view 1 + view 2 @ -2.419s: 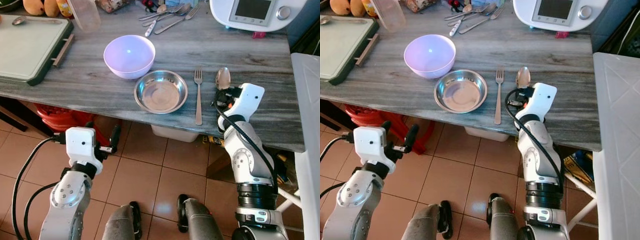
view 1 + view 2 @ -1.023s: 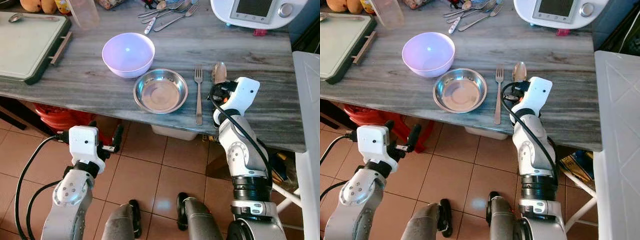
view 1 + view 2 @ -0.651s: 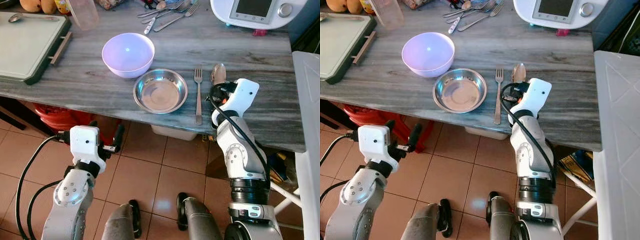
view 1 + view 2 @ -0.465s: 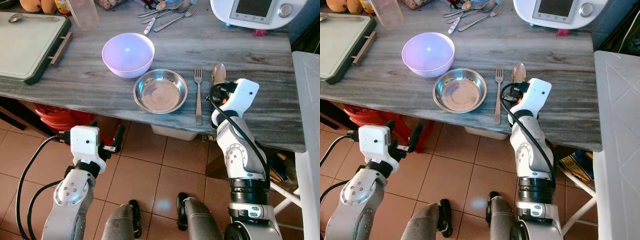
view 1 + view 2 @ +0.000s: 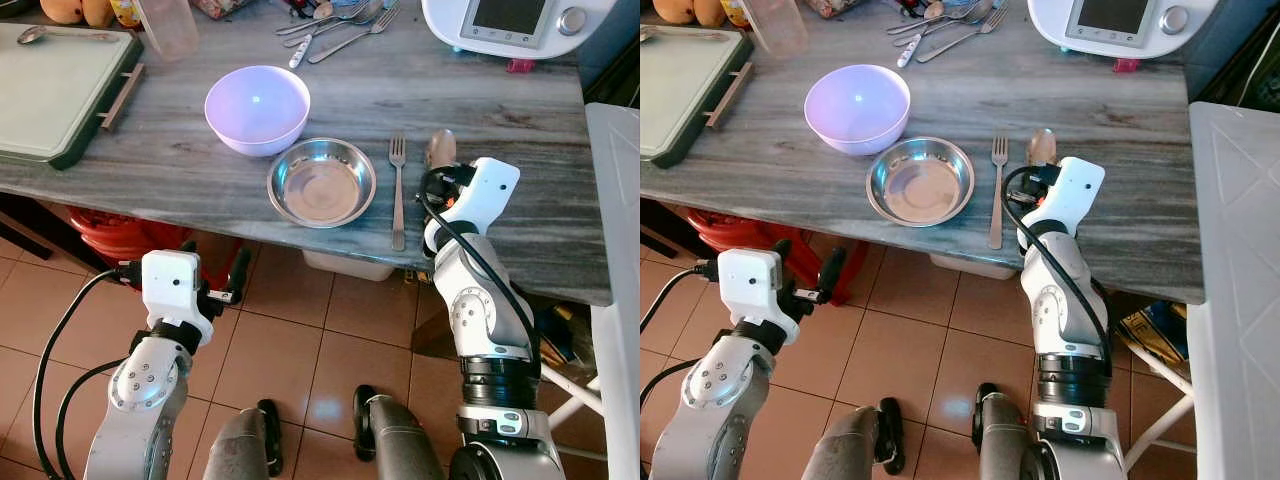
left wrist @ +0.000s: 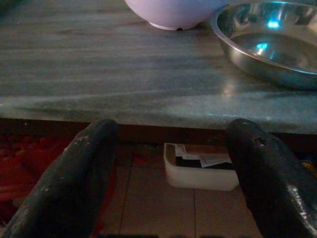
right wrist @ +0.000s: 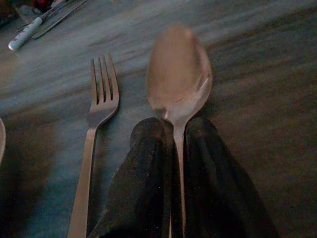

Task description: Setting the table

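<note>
The robot is laying the spoon [image 7: 179,74] down as the last piece of a place setting. The right tool [image 7: 174,148] is pinching the spoon's handle between its two black fingers [image 7: 143,178], holding it low over the grey worktop [image 5: 500,100], just beside the fork [image 5: 397,190] on the side away from the steel bowl [image 5: 321,183]. Whether the spoon's bowl is already touching the worktop cannot be told.

The spoon's long axis is running parallel to the fork, from the near edge toward the back, with its bowl pointing away from the robot and facing up; the fork's tines are pointing the same way.

The next move probably calls for lowering the spoon flat, spreading the fingers to release the handle, then backing the tool toward the near edge without nudging the fork.

The left tool [image 6: 171,163] is hanging idle below the worktop edge, its fingers wide apart and holding nothing. The lilac bowl [image 5: 257,108] is sitting just behind the steel bowl.
</note>
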Robot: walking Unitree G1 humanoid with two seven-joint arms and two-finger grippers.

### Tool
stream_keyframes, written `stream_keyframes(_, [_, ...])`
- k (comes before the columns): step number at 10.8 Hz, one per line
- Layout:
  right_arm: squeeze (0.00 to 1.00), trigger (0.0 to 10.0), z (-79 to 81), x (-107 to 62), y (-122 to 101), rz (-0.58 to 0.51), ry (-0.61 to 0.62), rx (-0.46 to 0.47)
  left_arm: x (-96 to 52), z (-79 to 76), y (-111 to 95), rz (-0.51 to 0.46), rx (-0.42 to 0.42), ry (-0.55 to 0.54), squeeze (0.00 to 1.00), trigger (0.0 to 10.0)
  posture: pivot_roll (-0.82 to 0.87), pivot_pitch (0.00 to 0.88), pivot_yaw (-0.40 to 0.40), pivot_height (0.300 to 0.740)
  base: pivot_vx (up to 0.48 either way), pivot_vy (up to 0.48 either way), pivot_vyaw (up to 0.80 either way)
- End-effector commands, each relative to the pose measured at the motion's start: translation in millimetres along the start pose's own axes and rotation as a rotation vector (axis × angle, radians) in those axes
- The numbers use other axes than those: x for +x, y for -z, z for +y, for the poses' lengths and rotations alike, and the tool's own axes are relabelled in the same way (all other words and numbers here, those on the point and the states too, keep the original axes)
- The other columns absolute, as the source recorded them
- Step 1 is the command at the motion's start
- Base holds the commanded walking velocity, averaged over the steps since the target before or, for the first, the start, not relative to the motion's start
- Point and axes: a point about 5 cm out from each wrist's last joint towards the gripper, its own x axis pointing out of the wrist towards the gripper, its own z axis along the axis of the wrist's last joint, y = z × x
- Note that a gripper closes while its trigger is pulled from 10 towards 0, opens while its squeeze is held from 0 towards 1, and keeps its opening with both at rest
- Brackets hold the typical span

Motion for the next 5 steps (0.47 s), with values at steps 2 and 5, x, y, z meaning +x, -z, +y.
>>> stream_keyframes(2, [0.0,10.0,-12.8,-3.3,28.5,0.13,0.048,0.009,-1.6,-0.3,2.9,0.018,-0.001,-0.005,0.0,10.0,0.02,0.29,0.046,0.74,0.0,0.0,0.0])
stream_keyframes(5, [0.0,10.0,-10.9,-2.4,22.7,0.097,0.024,-0.034,-1.4,-0.3,2.7,0.016,-0.001,-0.006,0.0,10.0,0.02,0.288,0.048,0.74,0.0,0.0,0.0])
